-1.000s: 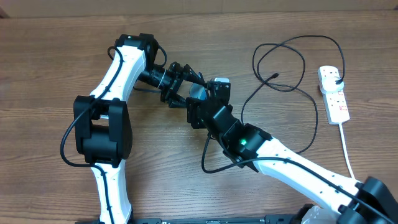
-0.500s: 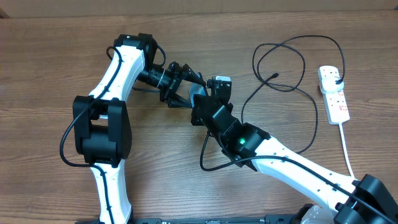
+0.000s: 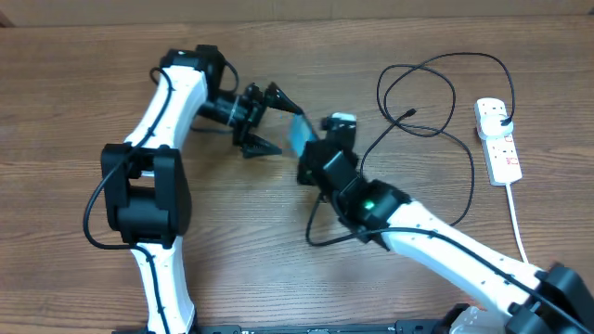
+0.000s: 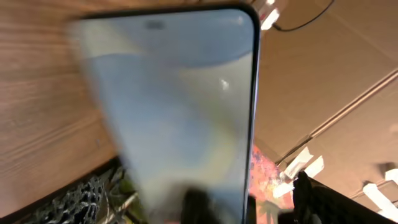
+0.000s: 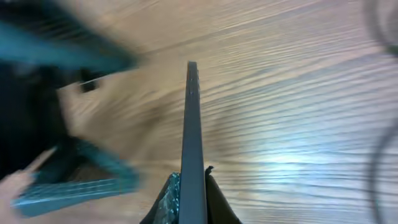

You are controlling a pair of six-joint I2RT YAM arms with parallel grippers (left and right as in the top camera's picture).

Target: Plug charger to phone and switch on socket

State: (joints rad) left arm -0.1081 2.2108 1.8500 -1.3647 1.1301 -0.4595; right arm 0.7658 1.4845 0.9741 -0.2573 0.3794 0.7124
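**A:** What is at the far left of the wooden table (image 3: 56, 111)?

**B:** The left arm, white with black joints. It rises from the near edge and bends across to the right. The left claw (image 3: 275, 121) is spread wide, one finger pointing up and right, the other down and right.

**A:** What is next to it?

**B:** The phone (image 3: 298, 136), just right of those open fingertips. It is lifted off the table and tilted, with its cyan screen turned toward the left claw. In the left wrist view the screen fills about a third of the frame and is blurred. I cannot tell whether the left fingertips touch it.

**A:** What holds it up?

**B:** The right claw (image 3: 306, 156), which is pinching the phone's lower end. In the right wrist view the phone shows edge-on as a thin dark strip. It rises straight from between the two pads (image 5: 163, 198), which press on its flat faces.

**A:** And further right?

**B:** The charger cable (image 3: 453, 95), thin and black, lies in loose loops on the table, well apart from the phone. Its connector tip (image 3: 411, 113) lies free inside the loops.

**A:** And at the far right?

**B:** The power strip (image 3: 501, 153), white and oblong, lies flat on the table. A white plug with a black cable (image 3: 502, 114) sits at its upper end. A thick white cord (image 3: 516, 218) leaves its lower end toward the near edge.
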